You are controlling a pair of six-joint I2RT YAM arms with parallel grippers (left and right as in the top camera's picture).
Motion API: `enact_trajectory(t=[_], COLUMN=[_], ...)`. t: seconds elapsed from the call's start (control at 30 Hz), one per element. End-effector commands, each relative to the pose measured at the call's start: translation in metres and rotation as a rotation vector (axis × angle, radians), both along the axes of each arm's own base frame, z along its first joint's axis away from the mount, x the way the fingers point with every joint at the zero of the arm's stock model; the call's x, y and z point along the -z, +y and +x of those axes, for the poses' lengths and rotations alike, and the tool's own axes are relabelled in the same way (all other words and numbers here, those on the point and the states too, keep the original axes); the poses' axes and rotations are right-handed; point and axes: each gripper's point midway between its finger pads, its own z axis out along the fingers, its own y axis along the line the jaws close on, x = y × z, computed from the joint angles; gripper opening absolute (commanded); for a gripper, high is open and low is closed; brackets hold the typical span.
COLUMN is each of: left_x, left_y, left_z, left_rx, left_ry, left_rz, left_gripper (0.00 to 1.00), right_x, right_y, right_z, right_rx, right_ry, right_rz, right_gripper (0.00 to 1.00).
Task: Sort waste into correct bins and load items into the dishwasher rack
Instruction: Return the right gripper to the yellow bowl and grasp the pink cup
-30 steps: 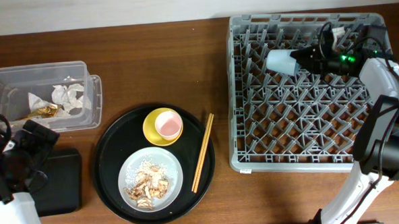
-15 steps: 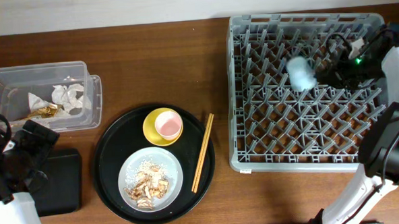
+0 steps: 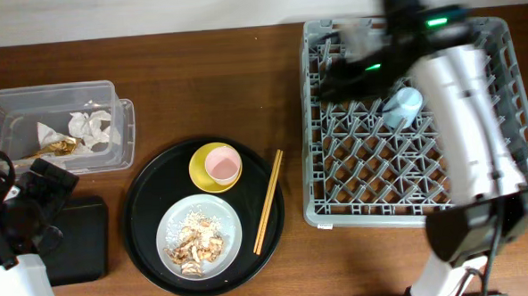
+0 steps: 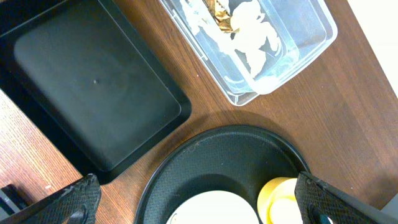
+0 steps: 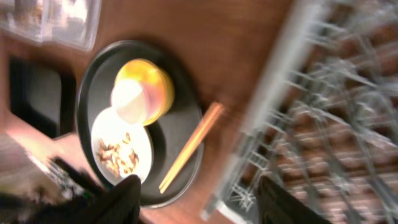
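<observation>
Overhead, light blue cup (image 3: 405, 106) in rack (image 3: 338, 218), napkins (image 3: 92, 127) in clear tub (image 3: 13, 123), left tool (image 4: 199, 205) and right tool (image 5: 202, 202) spread, empty

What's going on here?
Two robot arms are clearing dishes. The light blue cup lies in the grey plastic grid rack, with the open, empty right gripper over the rack's left side. The pink cup, small yellow bowl, round plate of scraps and wooden chopsticks wait on the round black tray. The left gripper hangs open by the flat black tray.
</observation>
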Motion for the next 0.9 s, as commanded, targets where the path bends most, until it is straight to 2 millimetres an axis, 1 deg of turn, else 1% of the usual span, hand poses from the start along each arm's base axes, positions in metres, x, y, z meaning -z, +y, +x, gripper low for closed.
enact_trajectory(t=[0.0,0.03,0.07,0.1,0.13,0.17,0.2,0.27,0.33,0.4,0.47,0.57,0.6,0.63,0.73,0.8,0.87], left_x=[-0.001,-0.001,-0.001,-0.001,-0.001,-0.001,-0.001,-0.001,-0.001,-0.001,-0.001,-0.001,-0.001,-0.001,-0.001,-0.001,-0.001], left_y=[0.002,0.002,0.002,0.002,0.002,0.002,0.002,0.002,0.002,0.002,0.002,0.002,0.003,0.002,0.002,0.003,0.002], left_z=[-0.001,-0.001,-0.001,-0.001,-0.001,-0.001,-0.001,-0.001,-0.001,-0.001,-0.001,-0.001,-0.001,-0.001,-0.001,-0.001,-0.001], left_rx=[-0.017,-0.017,-0.017,-0.017,-0.017,-0.017,-0.016,-0.017,-0.017,-0.017,-0.017,-0.017,-0.017,-0.017,-0.017,-0.017,-0.017], left_ry=[-0.004,-0.004,-0.004,-0.004,-0.004,-0.004,-0.004,-0.004,-0.004,-0.004,-0.004,-0.004,-0.004,-0.004,-0.004,-0.004,-0.004], left_rz=[0.004,0.004,0.004,0.004,0.004,0.004,0.005,0.004,0.004,0.004,0.004,0.004,0.004,0.004,0.004,0.005,0.004], left_gripper=[0.99,0.99,0.99,0.99,0.99,0.99,0.99,0.99,0.99,0.99,0.99,0.99,0.99,0.99,0.99,0.99,0.99], right_x=[0.026,0.04,0.05,0.065,0.086,0.092,0.11,0.126,0.147,0.16,0.163,0.163,0.166,0.17,0.191,0.191,0.188], right_y=[0.066,0.091,0.106,0.132,0.182,0.194,0.214,0.221,0.228,0.225,0.221,0.222,0.222,0.222,0.221,0.222,0.223], right_z=[-0.014,-0.02,-0.025,-0.033,-0.051,-0.055,-0.062,-0.062,-0.064,-0.059,-0.054,-0.053,-0.054,-0.054,-0.054,-0.054,-0.053], right_rx=[-0.053,-0.055,-0.055,-0.056,-0.127,-0.148,-0.179,-0.15,-0.159,-0.152,-0.141,-0.143,-0.143,-0.145,-0.151,-0.15,-0.148], right_ry=[-0.044,-0.063,-0.07,-0.081,-0.108,-0.123,-0.164,-0.2,-0.217,-0.223,-0.239,-0.244,-0.239,-0.235,-0.212,-0.214,-0.219], right_rz=[-0.167,-0.235,-0.269,-0.3,-0.284,-0.287,-0.324,-0.387,-0.43,-0.472,-0.498,-0.493,-0.498,-0.504,-0.531,-0.528,-0.521], right_gripper=[0.61,0.61,0.61,0.6,0.6,0.6,0.6,0.61,0.61,0.61,0.61,0.61,0.57,0.51,0.37,0.28,0.11])
